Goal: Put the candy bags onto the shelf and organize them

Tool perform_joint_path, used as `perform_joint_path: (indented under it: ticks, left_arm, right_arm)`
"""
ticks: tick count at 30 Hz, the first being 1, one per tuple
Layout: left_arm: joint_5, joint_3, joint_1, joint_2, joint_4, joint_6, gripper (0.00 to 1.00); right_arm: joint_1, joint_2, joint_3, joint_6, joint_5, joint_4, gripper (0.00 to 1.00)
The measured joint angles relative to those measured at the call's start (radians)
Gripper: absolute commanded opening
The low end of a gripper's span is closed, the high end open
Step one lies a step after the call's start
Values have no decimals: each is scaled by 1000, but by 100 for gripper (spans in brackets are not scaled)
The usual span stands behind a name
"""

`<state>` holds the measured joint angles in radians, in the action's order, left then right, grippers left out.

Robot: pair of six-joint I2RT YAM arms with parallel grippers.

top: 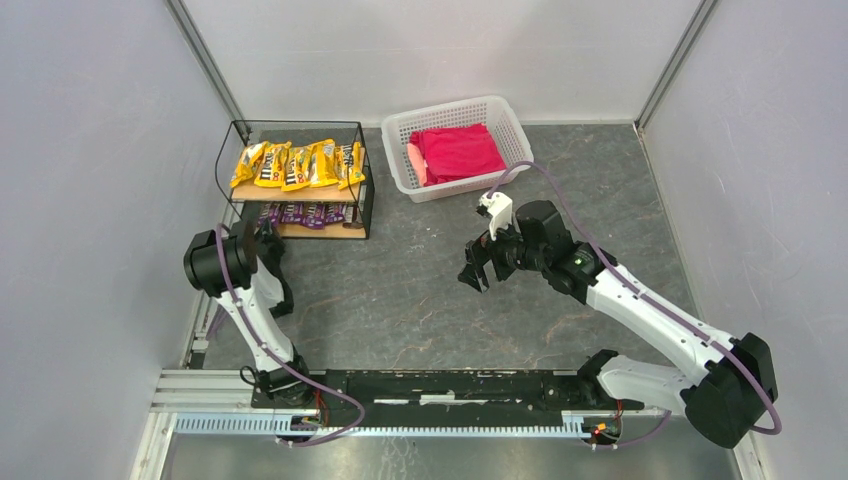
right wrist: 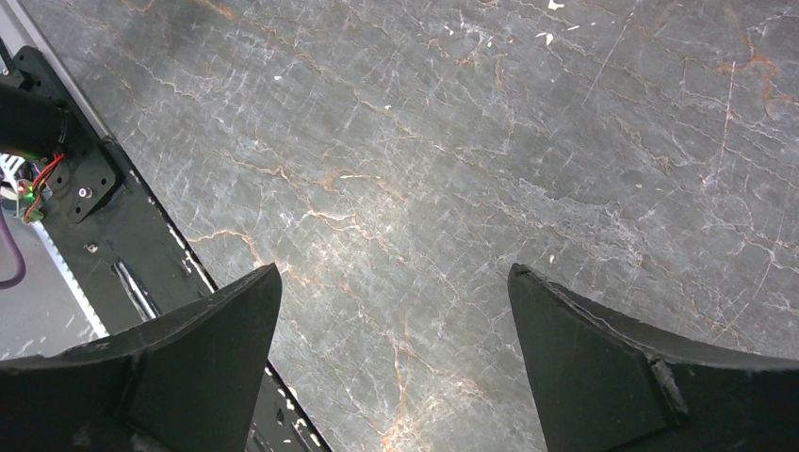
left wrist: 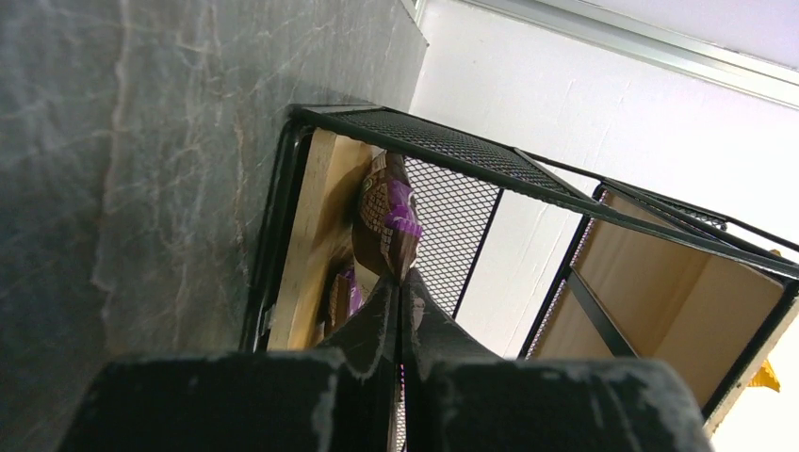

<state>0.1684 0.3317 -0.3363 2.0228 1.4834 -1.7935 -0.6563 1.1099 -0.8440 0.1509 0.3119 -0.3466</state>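
Observation:
The shelf, black wire with wooden boards, stands at the back left. Several yellow candy bags lie in a row on its top board. Purple and brown candy bags lie on the lower board. My left gripper is at the shelf's front left corner. In the left wrist view the left gripper is shut on a brown and purple candy bag, held at the lower tier of the shelf. My right gripper is open and empty above the bare table.
A white perforated basket with a red cloth stands at the back, right of the shelf. Grey walls close in on three sides. The arms' mounting rail runs along the near edge.

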Motion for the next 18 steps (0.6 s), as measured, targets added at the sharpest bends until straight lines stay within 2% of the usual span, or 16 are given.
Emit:
perform_joint_path:
  ticks: [3,9,11,14,18]
  left_arm:
    - [17,34,13,21,17,0,3]
    - [22,93,31,73,31,-16,10]
    - [13,106,31,78,29,-29,17]
    - [-3,124,30,77,19,-49,32]
    - [-26,119,24,43,-68,-56,46]
  right_arm:
    - [0,6,0,0,-1,0,98]
    - [0,15,0,0,-3,0,98]
    - [0,16,0,0,-5,0,98]
    - [0,16,0,1,-6,2,98]
    - [0,16,0,1,-6,1,98]
